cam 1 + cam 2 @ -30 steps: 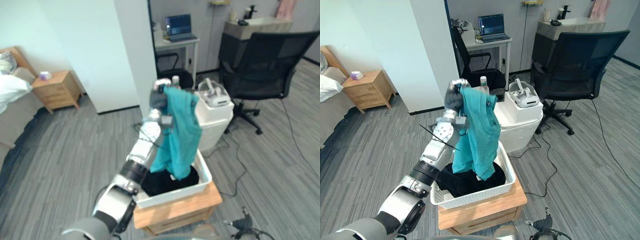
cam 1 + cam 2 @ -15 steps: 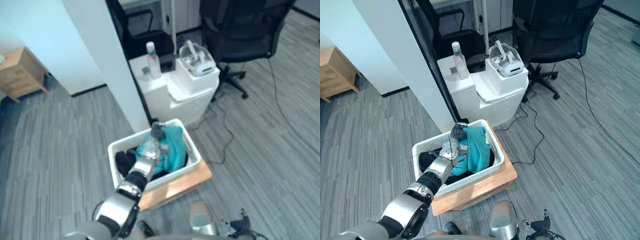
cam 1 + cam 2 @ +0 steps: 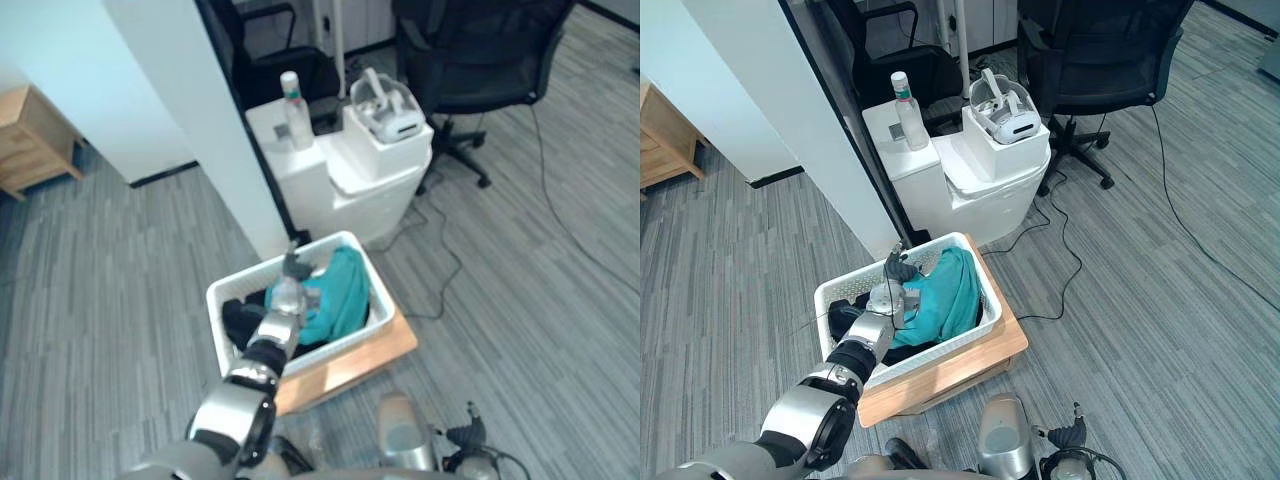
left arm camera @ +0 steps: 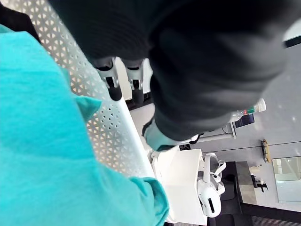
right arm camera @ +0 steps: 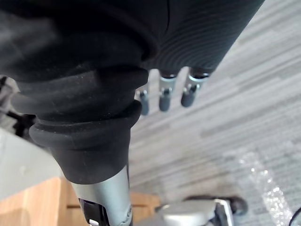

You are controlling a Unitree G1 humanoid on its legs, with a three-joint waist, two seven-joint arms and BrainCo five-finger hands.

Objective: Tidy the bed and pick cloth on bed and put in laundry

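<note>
Right hand (image 5: 163, 96) hangs above the grey floor (image 5: 230, 89), fingers loose, holding nothing. At lower centre, on a wooden stand (image 3: 970, 365), the white basket (image 4: 110, 129) holds the teal cloth (image 3: 945, 295). The left hand (image 3: 898, 272) is over it, fingers straight, grasping nothing. Beyond — a white cabinet (image 3: 985, 190) and a black chair (image 3: 1100, 60).

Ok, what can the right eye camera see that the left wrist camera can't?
Right eye view alone: the grey floor and the wooden stand under the white basket. Larger in the left wrist view: the tiny holes in the basket's wall, close by the straight fingers of the left hand. Both: the teal cloth in the basket, the bottle and the white headset.
</note>
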